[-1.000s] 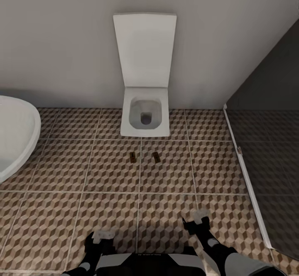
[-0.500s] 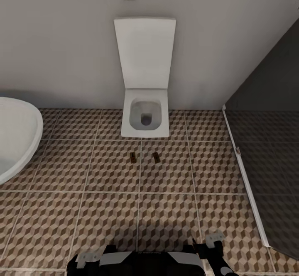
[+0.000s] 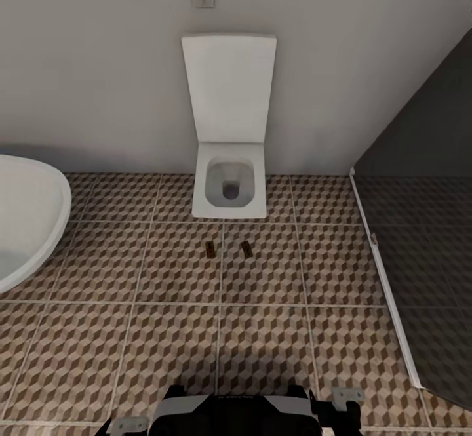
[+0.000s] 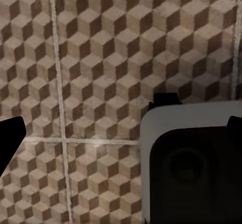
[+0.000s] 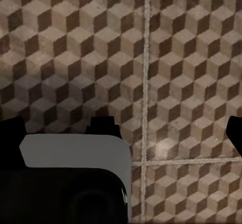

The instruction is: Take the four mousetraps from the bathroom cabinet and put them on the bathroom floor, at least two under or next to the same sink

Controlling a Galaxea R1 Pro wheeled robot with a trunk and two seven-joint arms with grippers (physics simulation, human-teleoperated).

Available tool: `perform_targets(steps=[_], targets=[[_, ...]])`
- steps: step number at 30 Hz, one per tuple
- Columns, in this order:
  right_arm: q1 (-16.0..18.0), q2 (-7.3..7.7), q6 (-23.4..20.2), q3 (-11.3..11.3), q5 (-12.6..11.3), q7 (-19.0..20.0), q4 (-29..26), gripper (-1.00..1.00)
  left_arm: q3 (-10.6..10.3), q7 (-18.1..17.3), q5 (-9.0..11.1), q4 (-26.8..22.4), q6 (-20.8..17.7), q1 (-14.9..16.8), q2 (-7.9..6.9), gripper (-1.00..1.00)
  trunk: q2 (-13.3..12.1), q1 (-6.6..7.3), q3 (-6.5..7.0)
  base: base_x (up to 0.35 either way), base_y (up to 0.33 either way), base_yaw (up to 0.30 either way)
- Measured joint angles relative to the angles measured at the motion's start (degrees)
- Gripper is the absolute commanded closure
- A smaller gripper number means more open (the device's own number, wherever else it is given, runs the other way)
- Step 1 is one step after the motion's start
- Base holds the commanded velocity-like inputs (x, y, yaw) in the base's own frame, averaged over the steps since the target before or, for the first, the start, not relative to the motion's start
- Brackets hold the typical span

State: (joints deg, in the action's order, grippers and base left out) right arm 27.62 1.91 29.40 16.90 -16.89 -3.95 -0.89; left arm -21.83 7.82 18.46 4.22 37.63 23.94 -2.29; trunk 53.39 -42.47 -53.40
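While my left gripper [image 4: 121, 128] and right gripper [image 5: 123, 128] hang spread and empty over the bathroom floor [image 3: 98, 331], two mousetraps [image 3: 210, 249] [image 3: 246, 248] lie before the toilet [image 3: 229, 190]. I'd judge fetching more is next: bathtub [image 3: 26, 226] left, dark partition [image 3: 419, 278] right, open tiles between.

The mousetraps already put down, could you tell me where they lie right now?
In the head view, two mousetraps lie side by side, apart, on the bathroom floor, just in front of the toilet.
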Motion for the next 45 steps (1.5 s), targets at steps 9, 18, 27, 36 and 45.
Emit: perform_targets(steps=[9, 18, 27, 36, 45], targets=[[-0.2, -0.15, 0.03, 0.0, -0.33, -0.24, 0.0, -1.0, 0.0, 0.01, 0.02, 0.0, 0.02, -0.25, 0.1, -1.0, -3.61, 1.98, 2.39, 0.0, 0.0, 0.0], [-0.21, -0.16, 0.03, 0.0, -0.35, -0.27, 0.0, -1.0, 0.0, 0.01, 0.02, 0.0, -0.01, -0.26, 0.14, -1.0, -7.23, 3.96, 4.84, 0.0, 0.0, 0.0], [-0.21, -0.16, 0.03, 0.0, -0.35, -0.31, 0.0, -1.0, 0.0, 0.01, 0.02, 0.0, 0.01, -0.27, 0.21, -1.0, -10.84, 5.94, 7.29, 0.0, 0.0, 0.0], [-0.21, -0.15, 0.03, 0.01, -0.34, -0.35, 0.0, -1.0, -0.01, 0.01, 0.02, -0.01, 0.07, -0.27, 0.55, -1.0, -11.66, 6.38, 8.5, 0.0, 0.0, 0.0], [-0.21, -0.15, 0.03, 0.01, -0.34, -0.36, 0.0, -1.0, -0.01, 0.01, 0.02, 0.0, 0.03, -0.27, 1.1, -1.0, -11.66, 6.38, 9.34, 0.0, 0.0, 0.0]])
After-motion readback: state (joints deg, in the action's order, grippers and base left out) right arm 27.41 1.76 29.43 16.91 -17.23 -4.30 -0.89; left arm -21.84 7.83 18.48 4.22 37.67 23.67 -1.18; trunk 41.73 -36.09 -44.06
